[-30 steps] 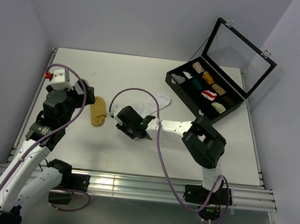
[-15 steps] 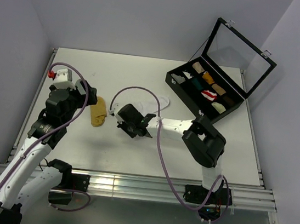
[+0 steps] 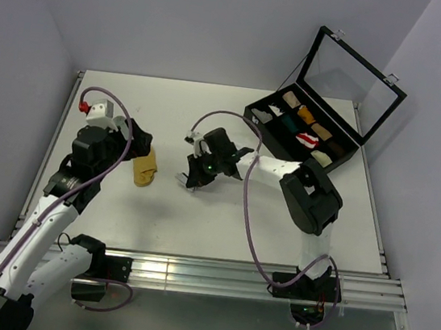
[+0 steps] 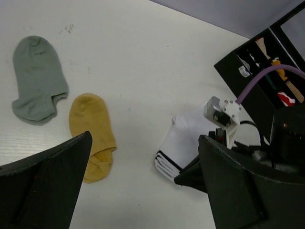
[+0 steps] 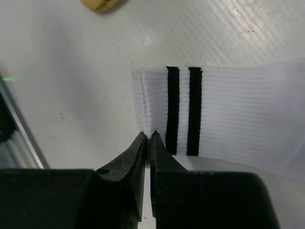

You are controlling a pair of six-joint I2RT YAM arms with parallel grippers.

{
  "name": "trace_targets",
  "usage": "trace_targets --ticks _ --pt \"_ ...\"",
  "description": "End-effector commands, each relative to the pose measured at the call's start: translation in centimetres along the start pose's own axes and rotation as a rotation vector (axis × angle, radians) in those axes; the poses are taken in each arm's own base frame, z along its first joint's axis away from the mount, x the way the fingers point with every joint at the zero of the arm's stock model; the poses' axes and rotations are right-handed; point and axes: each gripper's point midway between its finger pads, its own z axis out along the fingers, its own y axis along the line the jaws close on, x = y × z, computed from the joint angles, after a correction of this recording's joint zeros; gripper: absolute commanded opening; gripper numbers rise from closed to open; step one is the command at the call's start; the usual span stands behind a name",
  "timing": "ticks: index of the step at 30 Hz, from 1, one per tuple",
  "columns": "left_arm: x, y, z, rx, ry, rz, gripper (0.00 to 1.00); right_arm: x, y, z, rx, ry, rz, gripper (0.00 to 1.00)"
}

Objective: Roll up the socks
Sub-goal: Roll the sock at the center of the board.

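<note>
Left wrist view, left to right.

- Grey sock (image 4: 35, 78): flat on the bench (image 4: 143, 57), upper left of the frame.
- Mustard-yellow sock (image 4: 91, 133): flat, just right of and below the grey one, close to it; whether they touch I cannot tell. Opening toward the bottom of the frame.
- Left tool (image 4: 145, 136): released, jaws spread wide, nothing between them. It hangs high above the bench near the upper end of the yellow sock and touches no sock.
- White sock (image 4: 186, 138): centre-right, the striped cuff at its lower-left end, the foot running up and right under the right arm.

Right wrist view.

- Right tool (image 5: 148, 138): clenched, jaws nearly together, with only a thin slit between them. The tips pinch the near corner of the white sock's cuff, just left of the two black stripes. The rest of the sock lies flat toward the right of the frame.

Top view, upper right.

- Black case (image 3: 251, 119): on the bench, glass lid (image 3: 350, 72) standing open and tilted back. Its compartments hold small fabric rolls (image 3: 307, 114): tan, orange, green, brown, red-and-white and pale ones. How many per compartment is too small to tell.
</note>
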Motion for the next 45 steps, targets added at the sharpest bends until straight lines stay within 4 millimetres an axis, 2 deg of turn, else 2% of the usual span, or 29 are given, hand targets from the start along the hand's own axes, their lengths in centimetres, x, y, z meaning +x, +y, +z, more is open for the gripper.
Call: trace_targets --ticks 1,6,16,20,24,30,31,33,42,45 --pt "0.6 -2.1 0.0 0.094 0.046 -0.068 1.0 -2.0 1.8 -0.8 -0.232 -0.061 0.145 0.0" --pt "3.3 -2.8 0.8 0.131 0.14 -0.139 0.99 -2.1 1.6 -1.1 -0.363 -0.078 0.264 0.0" --pt "8.2 -3.9 1.7 0.178 0.266 -0.252 0.95 -0.8 -1.0 0.1 -0.387 -0.045 0.446 0.0" --pt "10.0 -4.4 2.2 0.19 0.304 -0.296 0.89 0.0 -2.0 0.8 -0.37 -0.024 0.509 0.0" --pt "12.2 -3.6 3.0 0.122 0.361 -0.334 0.83 0.3 -2.8 1.1 -0.363 -0.014 0.558 0.0" --pt "15.5 -2.0 3.9 0.008 0.468 -0.32 0.69 0.5 -3.0 1.2 -0.357 -0.011 0.564 0.0" --pt "15.9 -1.9 4.0 0.003 0.482 -0.318 0.63 0.4 -3.1 1.2 -0.354 -0.014 0.562 0.0" --pt "17.0 -1.7 4.3 -0.018 0.513 -0.315 0.58 0.4 -3.1 1.1 -0.35 -0.013 0.562 0.0" --pt "20.4 -1.8 6.0 -0.076 0.595 -0.27 0.51 0.3 -3.0 1.2 -0.362 -0.013 0.564 0.0" --pt "21.0 -1.8 6.8 -0.096 0.604 -0.258 0.46 0.2 -2.9 1.2 -0.365 -0.017 0.563 0.0"
